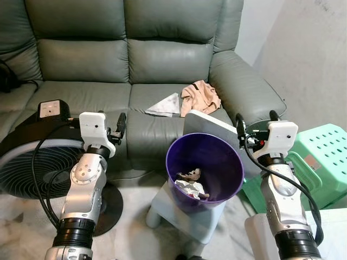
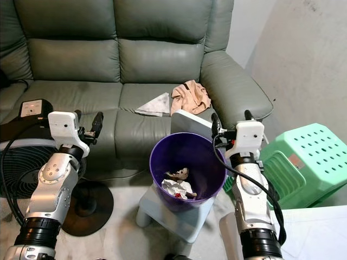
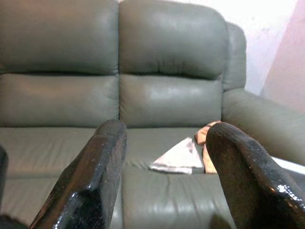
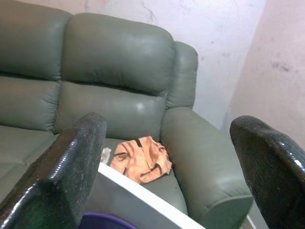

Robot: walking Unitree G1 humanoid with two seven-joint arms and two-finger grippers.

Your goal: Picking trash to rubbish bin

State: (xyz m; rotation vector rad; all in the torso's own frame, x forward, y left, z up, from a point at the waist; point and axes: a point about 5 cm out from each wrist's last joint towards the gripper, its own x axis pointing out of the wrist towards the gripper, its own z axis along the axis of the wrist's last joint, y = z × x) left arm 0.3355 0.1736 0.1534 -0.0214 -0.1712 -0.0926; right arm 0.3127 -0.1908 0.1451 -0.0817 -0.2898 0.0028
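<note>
A purple rubbish bin (image 1: 205,167) stands on a small grey stool in front of the green sofa, with crumpled trash (image 1: 191,184) at its bottom. On the sofa seat lie a folded white-grey paper (image 1: 165,105) and a crumpled peach cloth (image 1: 200,96). My left gripper (image 1: 116,128) is raised before the sofa's front edge, open and empty. To the right of the bin my right gripper (image 1: 254,123) is held up, open and empty. Both wrist views look past the fingers at the paper (image 3: 180,156) and the cloth (image 4: 141,159).
A black floor fan (image 1: 38,162) with its cable stands at the left. A green plastic stool (image 1: 314,162) lies at the right by the wall. The grey stool's backrest rises behind the bin. The grey stool (image 1: 184,214) is close before me.
</note>
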